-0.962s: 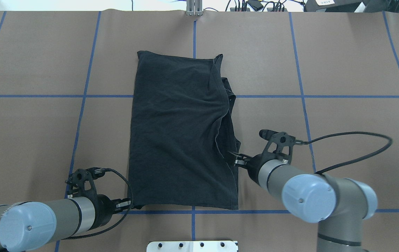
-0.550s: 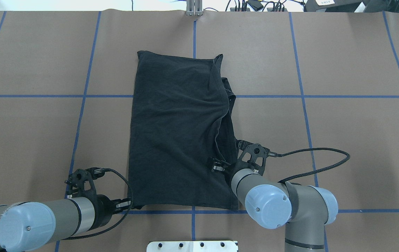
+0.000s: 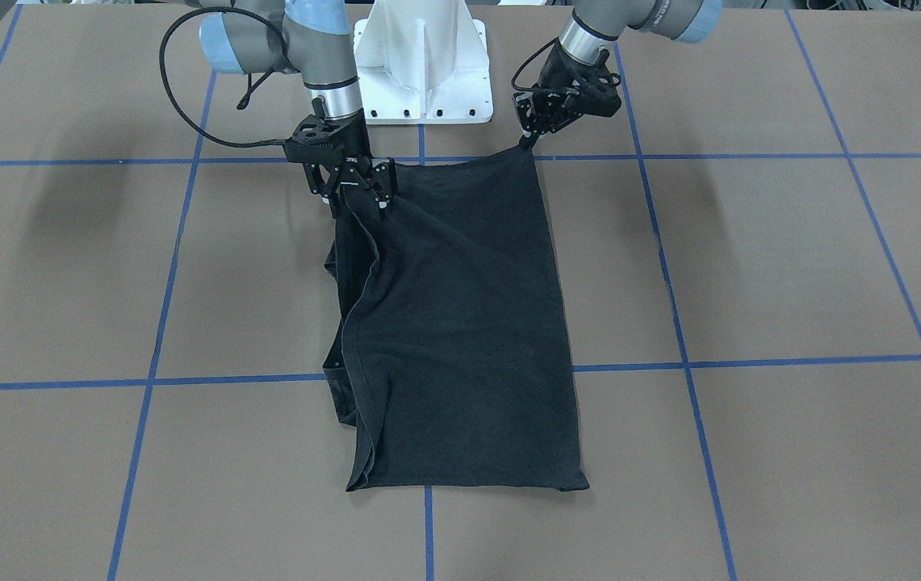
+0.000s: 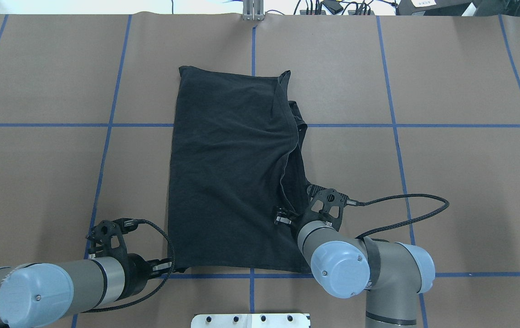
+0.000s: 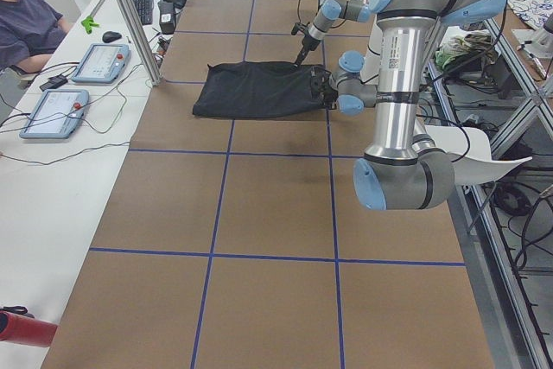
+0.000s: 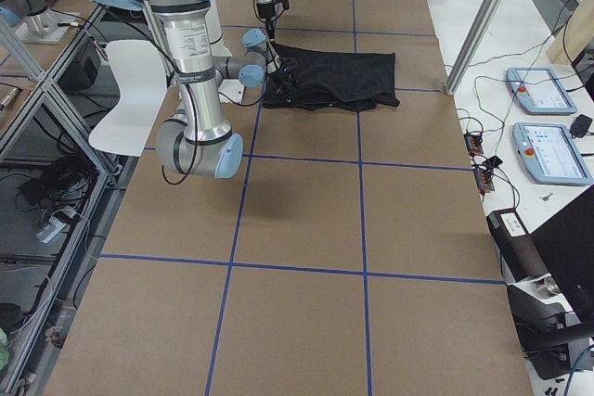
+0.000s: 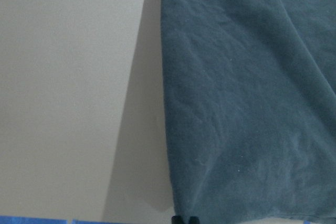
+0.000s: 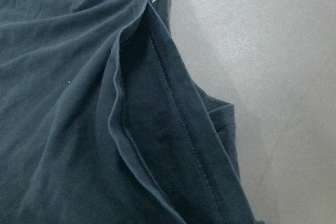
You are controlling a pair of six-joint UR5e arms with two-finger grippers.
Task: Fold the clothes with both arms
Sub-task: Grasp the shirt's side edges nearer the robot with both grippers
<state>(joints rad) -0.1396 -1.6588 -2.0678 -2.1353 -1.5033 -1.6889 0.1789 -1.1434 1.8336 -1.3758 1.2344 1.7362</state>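
Item: black T-shirt, folded lengthwise on table. State: left tool pinches near corner; right tool spread above loose layered edge. Risk: right tool catches one layer only, skewing the fold.

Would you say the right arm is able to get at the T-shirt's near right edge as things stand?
Probably yes: the right gripper sits open over the T-shirt by that edge, with nothing in between.
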